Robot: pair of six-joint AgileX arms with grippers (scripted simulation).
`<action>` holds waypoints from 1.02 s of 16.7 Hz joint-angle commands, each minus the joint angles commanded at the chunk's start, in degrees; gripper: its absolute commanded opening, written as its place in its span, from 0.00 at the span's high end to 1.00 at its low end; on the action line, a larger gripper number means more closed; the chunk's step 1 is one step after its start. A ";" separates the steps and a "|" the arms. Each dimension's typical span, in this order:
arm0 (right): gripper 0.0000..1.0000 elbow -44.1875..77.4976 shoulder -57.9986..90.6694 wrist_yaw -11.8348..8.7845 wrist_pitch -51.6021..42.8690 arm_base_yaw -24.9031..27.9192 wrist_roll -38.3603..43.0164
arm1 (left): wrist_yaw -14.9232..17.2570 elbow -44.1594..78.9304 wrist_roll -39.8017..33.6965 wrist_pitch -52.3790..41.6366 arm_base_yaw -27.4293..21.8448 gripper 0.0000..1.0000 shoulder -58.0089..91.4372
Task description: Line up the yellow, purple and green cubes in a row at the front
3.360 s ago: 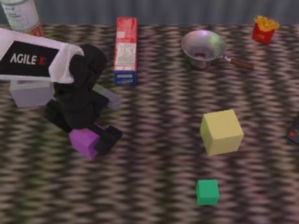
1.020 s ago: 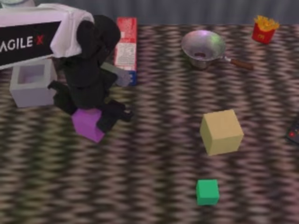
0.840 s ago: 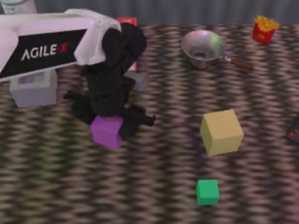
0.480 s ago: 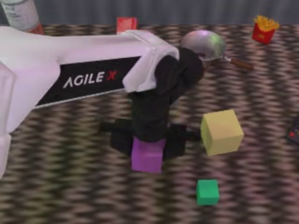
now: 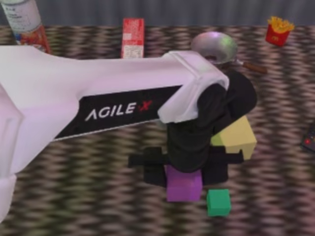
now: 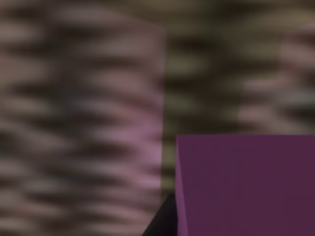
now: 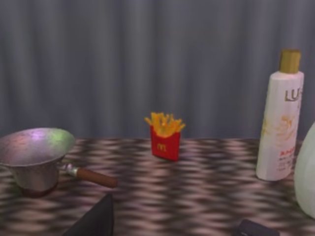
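Observation:
My left gripper (image 5: 184,176) is shut on the purple cube (image 5: 184,186), reaching in from the left near the front of the table. In the left wrist view the purple cube (image 6: 246,187) fills one corner, with a dark finger (image 6: 165,222) against its side. The small green cube (image 5: 218,202) sits just right of the purple one, a narrow gap between them. The pale yellow cube (image 5: 239,137) stands behind them, partly hidden by my left wrist. My right gripper (image 7: 172,230) is out of the top view, parked and open, facing the back curtain.
Along the back stand a red box (image 5: 133,37), a metal pan (image 5: 214,46), a carton of fries (image 5: 279,30) and a bottle (image 5: 24,19). A dark object (image 5: 309,140) lies at the right edge. A white shampoo bottle (image 7: 278,123) stands near my right gripper.
My left arm has swung from the table's left side to the right and toward the front, carrying the purple cube to just left of the green cube. It now covers the grey box.

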 joint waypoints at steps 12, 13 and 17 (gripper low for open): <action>0.00 0.00 0.00 0.00 0.00 0.00 0.00 | 0.10 -8.18 0.27 13.15 0.20 1.00 4.95; 0.00 0.00 0.00 0.00 0.00 0.00 0.00 | 0.05 -8.67 0.26 13.93 0.19 1.00 5.25; 0.00 0.00 0.00 0.00 0.00 0.00 0.00 | 0.04 -8.78 0.26 14.11 0.19 1.00 5.32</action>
